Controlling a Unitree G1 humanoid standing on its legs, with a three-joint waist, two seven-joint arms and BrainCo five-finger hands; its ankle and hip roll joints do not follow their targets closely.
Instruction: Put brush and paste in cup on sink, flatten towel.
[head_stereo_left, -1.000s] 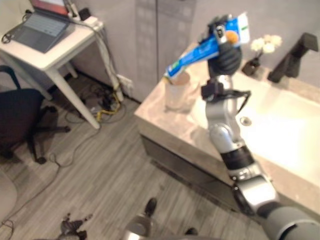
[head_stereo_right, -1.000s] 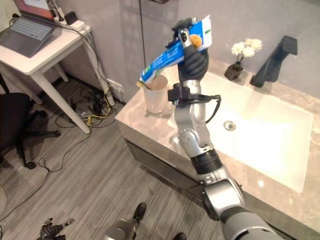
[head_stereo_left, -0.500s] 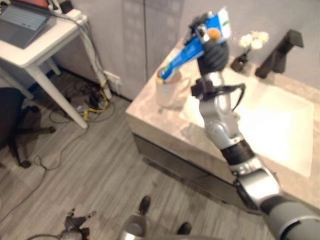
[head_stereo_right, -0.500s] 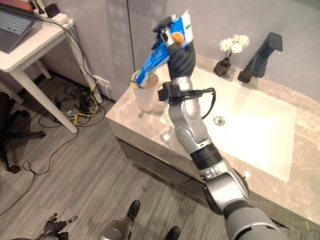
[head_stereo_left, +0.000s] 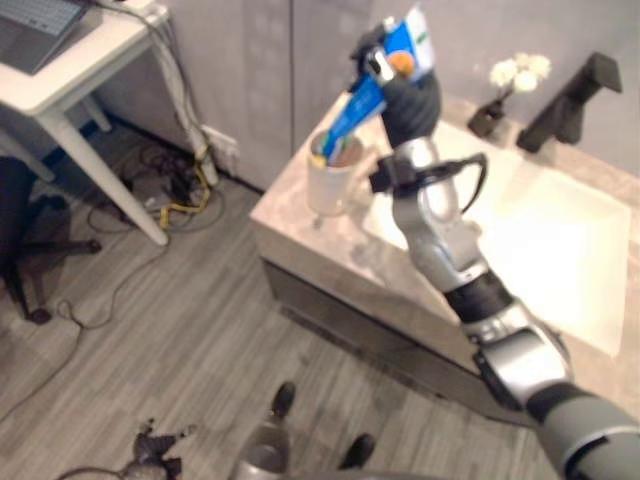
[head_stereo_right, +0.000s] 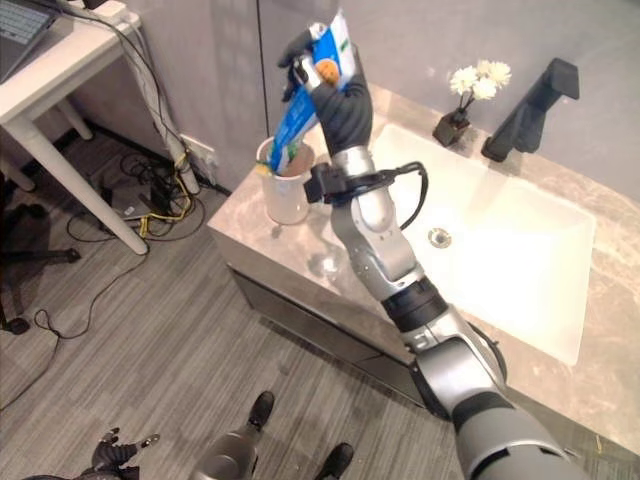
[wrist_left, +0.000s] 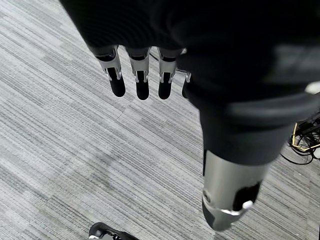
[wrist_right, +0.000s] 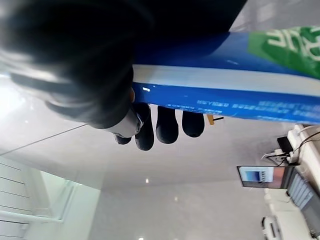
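Bathroom mock-up — sink (head_stereo_right: 520, 255), faucet (head_stereo_right: 528, 105), desk (head_stereo_right: 60, 65) nearby

The paste tube's (head_stereo_right: 305, 95) lower tip is visible at the cup's mouth.

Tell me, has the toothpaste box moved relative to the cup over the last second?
Yes. The toothpaste box, gripped by the right hand, has tipped steeper, and its lower end now sits inside the cup rather than above its rim.

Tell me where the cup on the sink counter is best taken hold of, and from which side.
Probably round the cup's side wall, from the floor-side counter edge: it stands upright, and its mouth is blocked by the toothpaste box the right hand is lowering in.
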